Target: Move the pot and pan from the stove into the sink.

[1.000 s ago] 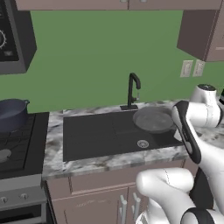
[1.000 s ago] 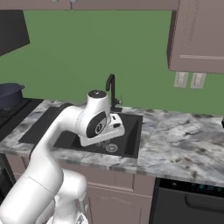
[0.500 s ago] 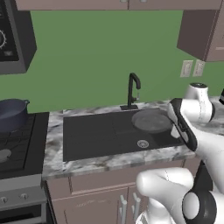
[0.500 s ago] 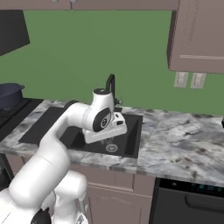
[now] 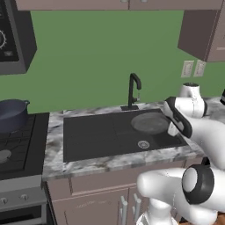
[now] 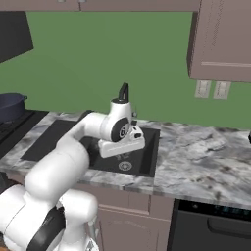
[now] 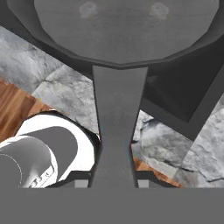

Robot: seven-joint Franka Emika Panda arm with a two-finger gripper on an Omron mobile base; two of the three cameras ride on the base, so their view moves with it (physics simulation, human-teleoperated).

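Grey speckled pan (image 5: 150, 123), held by its handle over the sink (image 5: 96, 136).
Pincer (image 7: 114, 181) closed tight on the long dark handle, which runs straight out ahead of it to the shallow round bowl; bowl hangs over the dark basin's faucet-side end, with marbled stone showing beneath the handle. Blue-grey pot (image 5: 13, 114) sits well apart, far off to one side on the black stove (image 5: 17, 145).

Pan (image 5: 149, 123) farther into sink (image 5: 96, 136).
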